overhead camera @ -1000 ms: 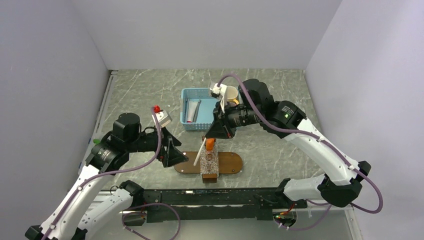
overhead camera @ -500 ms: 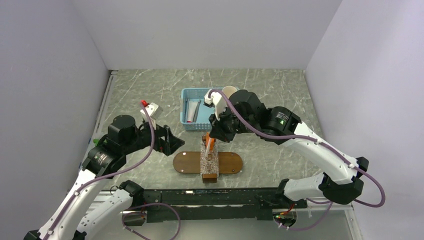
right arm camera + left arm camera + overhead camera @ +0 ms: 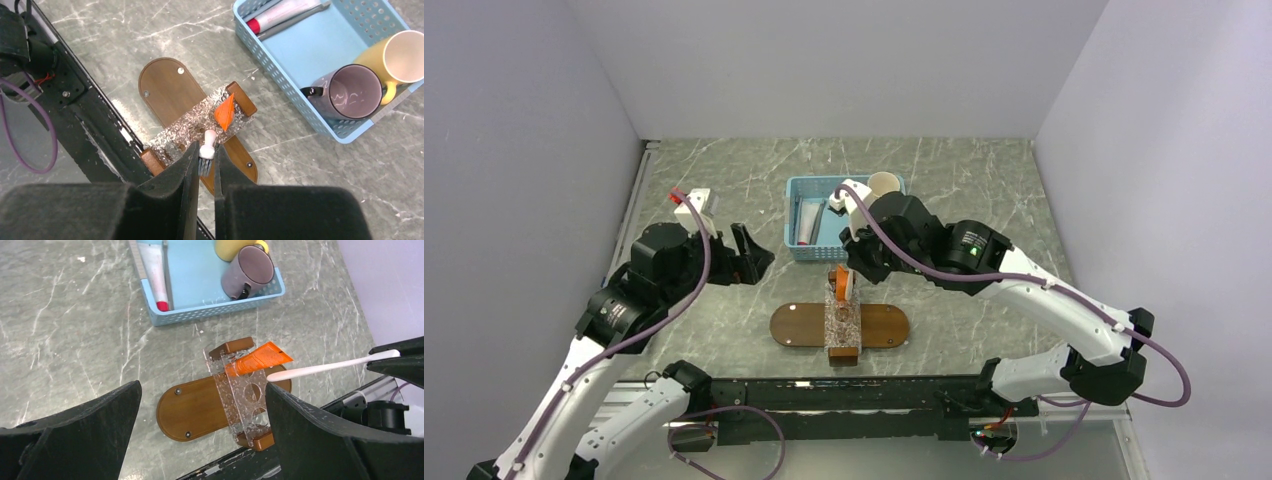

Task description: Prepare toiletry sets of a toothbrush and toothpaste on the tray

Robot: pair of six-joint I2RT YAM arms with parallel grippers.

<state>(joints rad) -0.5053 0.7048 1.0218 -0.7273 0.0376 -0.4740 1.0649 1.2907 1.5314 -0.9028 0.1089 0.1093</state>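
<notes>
The dark-brown oval tray (image 3: 884, 326) lies near the front edge, with a clear holed rack (image 3: 842, 322) across it. The orange toothpaste (image 3: 844, 284) stands in the rack's far hole and also shows in the left wrist view (image 3: 260, 360) and the right wrist view (image 3: 225, 112). My right gripper (image 3: 852, 268) is shut on the bristle end of a white toothbrush (image 3: 207, 144), handle pointing down at the rack. That handle (image 3: 325, 368) ends just over the rack. My left gripper (image 3: 749, 255) is open and empty, left of the tray and apart from it.
A light-blue mesh basket (image 3: 816, 250) stands behind the tray. It holds a white tube with a red cap (image 3: 154, 275), a grey mug (image 3: 350, 92) and a yellow mug (image 3: 400, 55). The black front rail (image 3: 844, 392) runs just before the tray.
My left gripper has pulled back up and left, away from the tray. My right gripper has moved down and left over the rack, turning the toothbrush from slanted to nearly upright.
</notes>
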